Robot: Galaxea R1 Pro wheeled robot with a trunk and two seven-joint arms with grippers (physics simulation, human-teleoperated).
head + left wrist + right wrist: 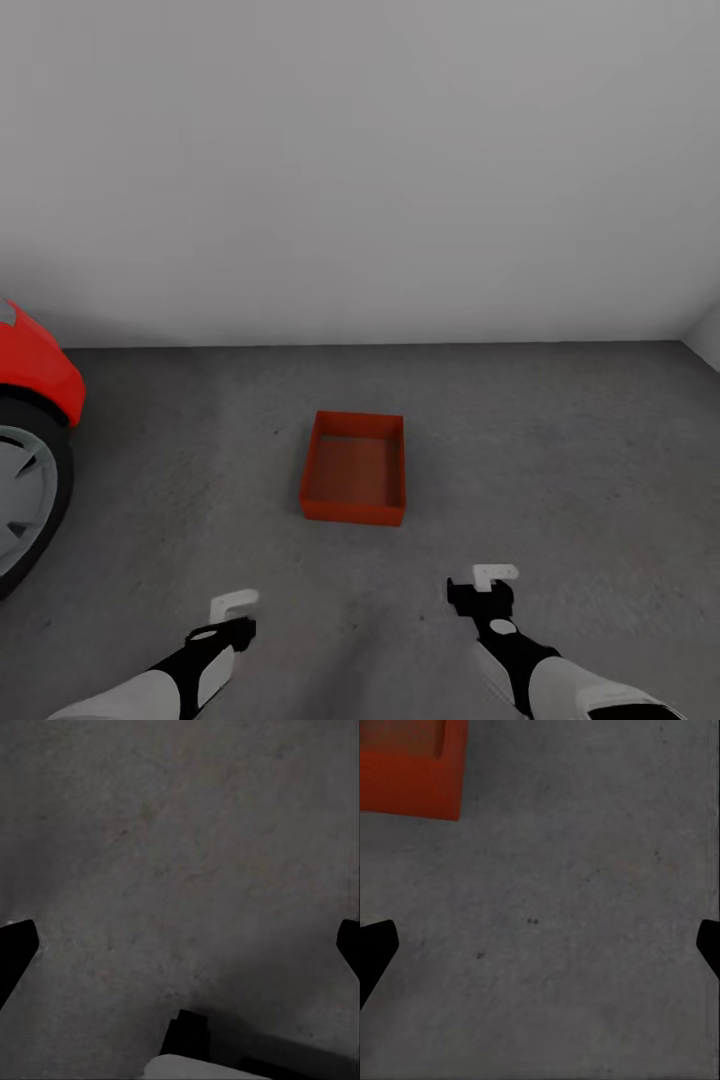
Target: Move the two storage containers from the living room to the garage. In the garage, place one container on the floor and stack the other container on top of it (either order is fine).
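One orange-red storage container [354,468] on dark grey concrete floor [560,450]; same container's corner [409,765] in right wrist view. One red car [35,365], partly in frame, with one wheel [25,495] visible. Two grippers: left gripper [233,603], right gripper [495,573]. Two dark fingertips [15,952] in each wrist view.

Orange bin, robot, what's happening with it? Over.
Left tool and right tool both open, empty. One orange bin sitting on garage floor, ahead of both tools. Red car off to the left, nothing between.
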